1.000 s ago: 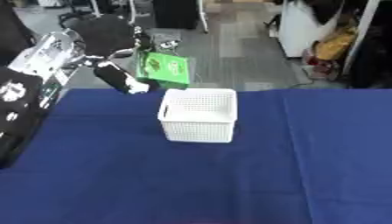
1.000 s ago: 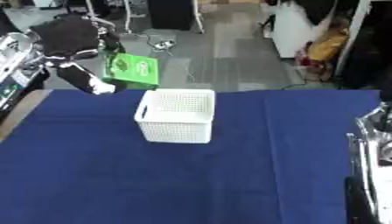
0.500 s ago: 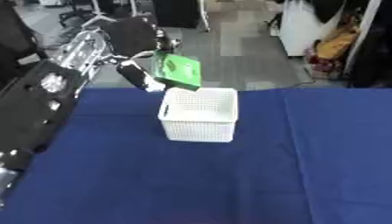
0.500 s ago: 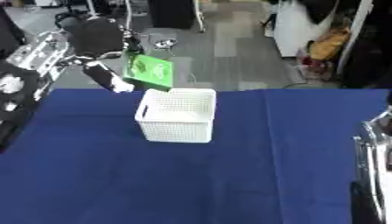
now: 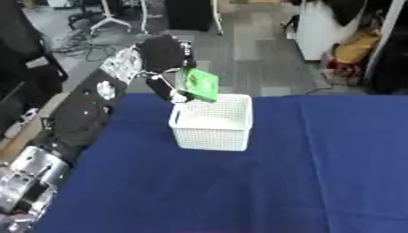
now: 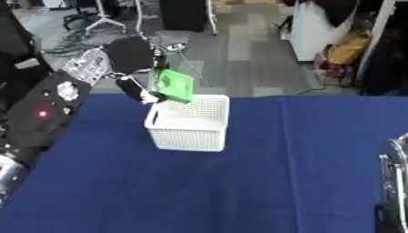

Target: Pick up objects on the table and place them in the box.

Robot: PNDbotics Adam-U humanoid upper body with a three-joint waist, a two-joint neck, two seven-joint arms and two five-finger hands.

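A flat green packet (image 5: 200,84) hangs tilted just above the far left rim of the white mesh box (image 5: 213,123). My left hand (image 5: 164,59) is shut on the packet, with the arm reaching in from the lower left. The box stands on the blue table (image 5: 263,182), left of centre. The inside of the box looks empty. Only a silver part of my right arm (image 6: 395,182) shows at the right edge of the right eye view; the right hand is out of sight.
The blue cloth runs wide in front of and to the right of the box. Beyond the table's far edge lies grey floor with stands, cables and bags.
My left hand has carried the green packet to the right, from beside the box to over its far left rim. The view has also shifted a little.
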